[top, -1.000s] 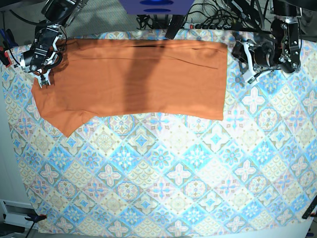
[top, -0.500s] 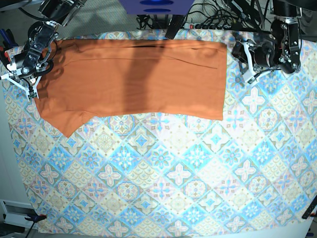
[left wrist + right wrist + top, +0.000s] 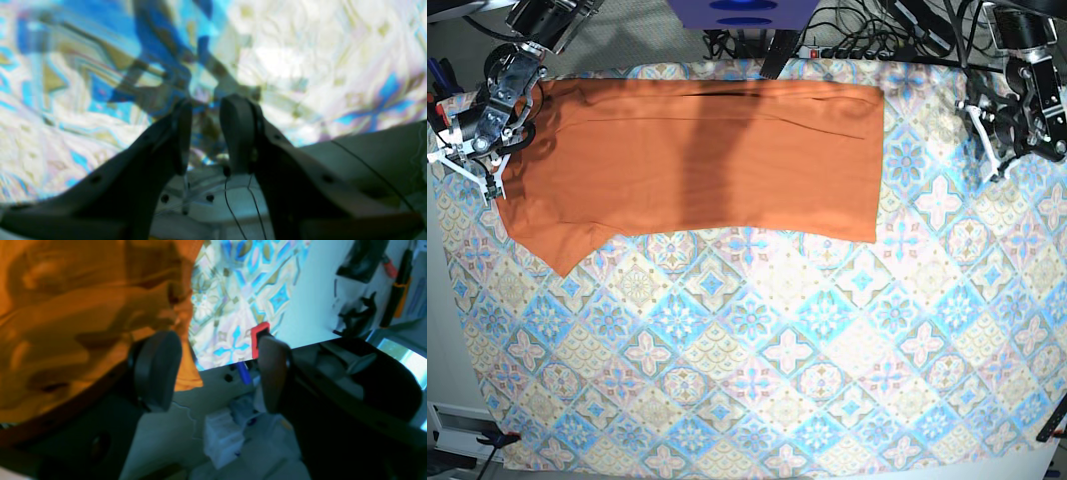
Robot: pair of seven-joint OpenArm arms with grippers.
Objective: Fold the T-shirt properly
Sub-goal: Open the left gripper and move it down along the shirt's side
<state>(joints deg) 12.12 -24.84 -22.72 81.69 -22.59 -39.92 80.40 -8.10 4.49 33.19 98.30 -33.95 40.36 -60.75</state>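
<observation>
Right end effector (image 3: 213, 373): at far back corner of base view, left side, tilted down, pads (image 3: 156, 370) wide apart, nothing between them. Left end effector (image 3: 205, 133): at back right, pads (image 3: 237, 130) slightly apart, nothing between.

A blue-and-beige cloth with a diamond tile pattern (image 3: 757, 350) covers the desk almost to its edges. Along the far edge lie tangled black cables and a black power strip (image 3: 867, 50), with a blue box-shaped fixture (image 3: 745, 12) at top centre. Bright overhead light casts a dark vertical shadow below that fixture. Pale grey floor (image 3: 442, 330) shows at the left side.
</observation>
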